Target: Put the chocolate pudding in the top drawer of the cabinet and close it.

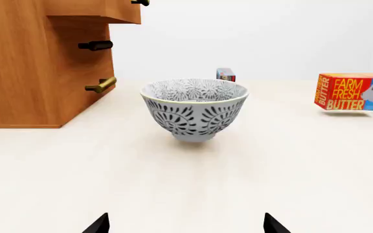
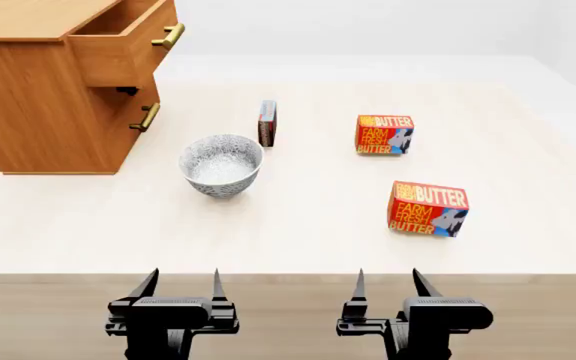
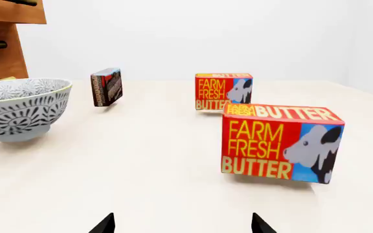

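Observation:
The chocolate pudding (image 2: 267, 122) is a thin dark brown box standing on edge behind the bowl; it shows in the right wrist view (image 3: 106, 87) and peeks over the bowl in the left wrist view (image 1: 225, 74). The cabinet (image 2: 38, 97) stands at the far left. Its top drawer (image 2: 128, 43) is pulled open, with its brass handle (image 2: 168, 36) sticking out. My left gripper (image 2: 181, 283) and right gripper (image 2: 386, 282) are both open and empty at the table's near edge, far from the pudding.
A patterned grey bowl (image 2: 222, 166) stands between my left gripper and the pudding. Two Farm Fresh Butter boxes stand on the right, one farther (image 2: 384, 134) and one nearer (image 2: 428, 208). The lower drawer handle (image 2: 148, 117) juts from the cabinet front.

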Tool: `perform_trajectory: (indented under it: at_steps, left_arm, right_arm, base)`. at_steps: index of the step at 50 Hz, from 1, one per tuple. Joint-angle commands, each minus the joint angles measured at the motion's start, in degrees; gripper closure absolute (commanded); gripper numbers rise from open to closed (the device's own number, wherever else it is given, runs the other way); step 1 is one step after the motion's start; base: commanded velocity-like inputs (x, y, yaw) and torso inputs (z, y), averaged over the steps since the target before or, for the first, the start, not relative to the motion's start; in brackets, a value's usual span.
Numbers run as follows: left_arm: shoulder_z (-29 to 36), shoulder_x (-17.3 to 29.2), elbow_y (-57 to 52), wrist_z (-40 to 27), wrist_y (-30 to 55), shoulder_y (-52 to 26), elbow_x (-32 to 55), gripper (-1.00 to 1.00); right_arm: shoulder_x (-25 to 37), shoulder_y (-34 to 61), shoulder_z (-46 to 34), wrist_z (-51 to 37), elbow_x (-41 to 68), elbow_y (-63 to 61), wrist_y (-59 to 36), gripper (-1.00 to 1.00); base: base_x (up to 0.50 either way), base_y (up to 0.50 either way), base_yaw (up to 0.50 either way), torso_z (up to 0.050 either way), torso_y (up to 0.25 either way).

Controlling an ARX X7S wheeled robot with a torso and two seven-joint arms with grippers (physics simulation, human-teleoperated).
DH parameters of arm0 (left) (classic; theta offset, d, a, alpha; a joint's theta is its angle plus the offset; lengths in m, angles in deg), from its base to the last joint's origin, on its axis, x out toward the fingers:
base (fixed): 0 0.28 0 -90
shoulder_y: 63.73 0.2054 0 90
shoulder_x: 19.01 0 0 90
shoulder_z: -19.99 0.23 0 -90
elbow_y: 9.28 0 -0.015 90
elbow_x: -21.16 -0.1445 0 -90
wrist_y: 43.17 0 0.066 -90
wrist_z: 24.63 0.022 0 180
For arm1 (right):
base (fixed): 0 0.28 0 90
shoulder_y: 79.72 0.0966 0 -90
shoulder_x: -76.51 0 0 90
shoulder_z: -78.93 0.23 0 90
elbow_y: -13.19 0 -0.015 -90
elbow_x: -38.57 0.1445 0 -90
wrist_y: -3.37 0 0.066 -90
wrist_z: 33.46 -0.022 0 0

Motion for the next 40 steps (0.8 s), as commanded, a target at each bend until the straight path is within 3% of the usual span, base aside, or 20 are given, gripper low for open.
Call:
perform_trajectory:
  at_steps: [1,16,40]
  left_arm:
    - [1.1,0.9,0.0,-1.0,0.0,0.0,0.9,-1.00]
    - [4.4,3.4,0.5,-3.4,-0.2,0.1,1.5,-1.00]
    - [6.9,5.2,1.3,-5.4,-0.7,-0.2,2.2,-1.00]
  right_arm:
    - [0.9,0.0,-1.2,-1.0,1.1,0.2,0.3,-1.00]
    - [3.2,-0.3,-4.3,-3.7,2.4,0.4,2.1,-1.00]
    - [5.0,-1.0,-7.0,-5.2,4.3,-1.7,1.1,-1.00]
  base:
    - [0.00,0.00,0.00,0.000,0.000]
    - [0.00,0.00,0.00,0.000,0.000]
    - [0.01,0.50,0.00,0.000,0.000]
